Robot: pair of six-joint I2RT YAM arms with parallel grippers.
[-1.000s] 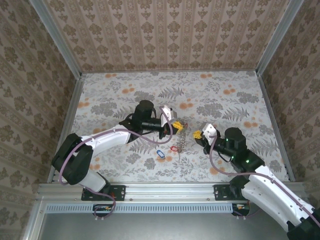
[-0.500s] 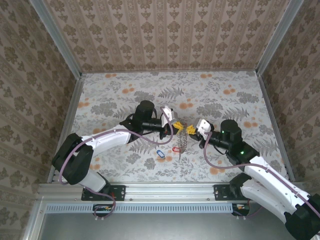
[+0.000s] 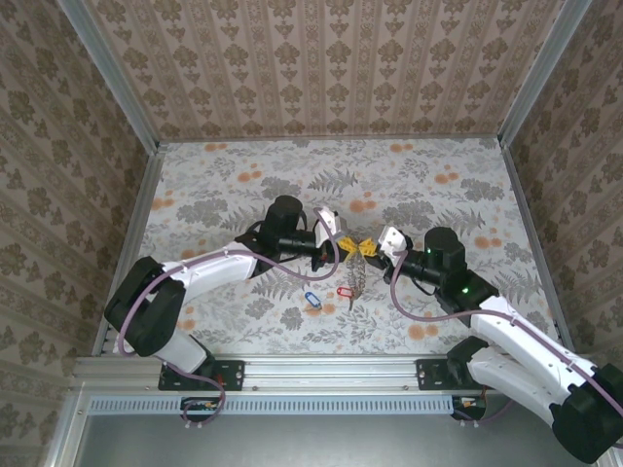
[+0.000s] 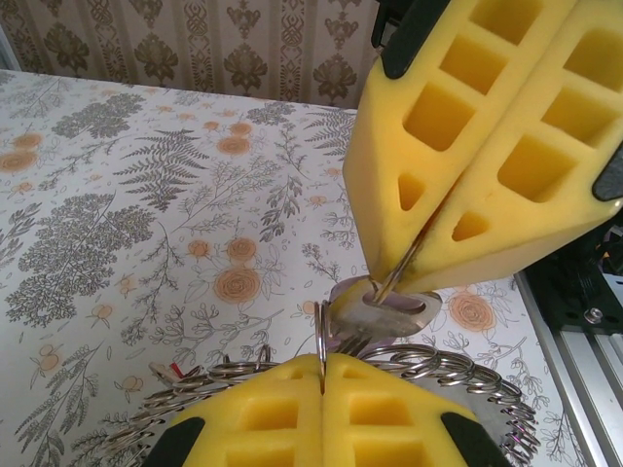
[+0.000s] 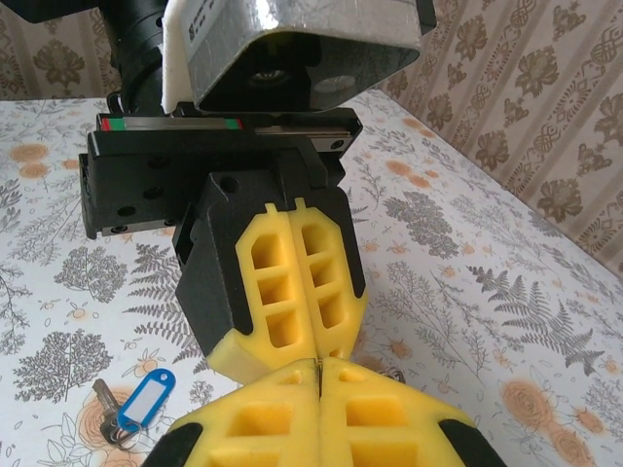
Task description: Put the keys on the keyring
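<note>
- Left fingers (image 4: 243,423) clamped on the large grey metal keyring (image 3: 358,275), mid floral worktop (image 3: 224,185).
- Right fingers (image 4: 516,165) clamped on a loose metal key, held up to it.
- Blue-tagged key (image 3: 311,299) and red-tagged key (image 3: 340,290) lie nearer, left.

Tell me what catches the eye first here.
In the middle, the yellow foam left pincer and right pincer meet tip to tip, the left shut on the large grey ring of metal keys, the right on a loose key. A blue-tagged key and red-tagged key lie on the floral table just left of it.
</note>
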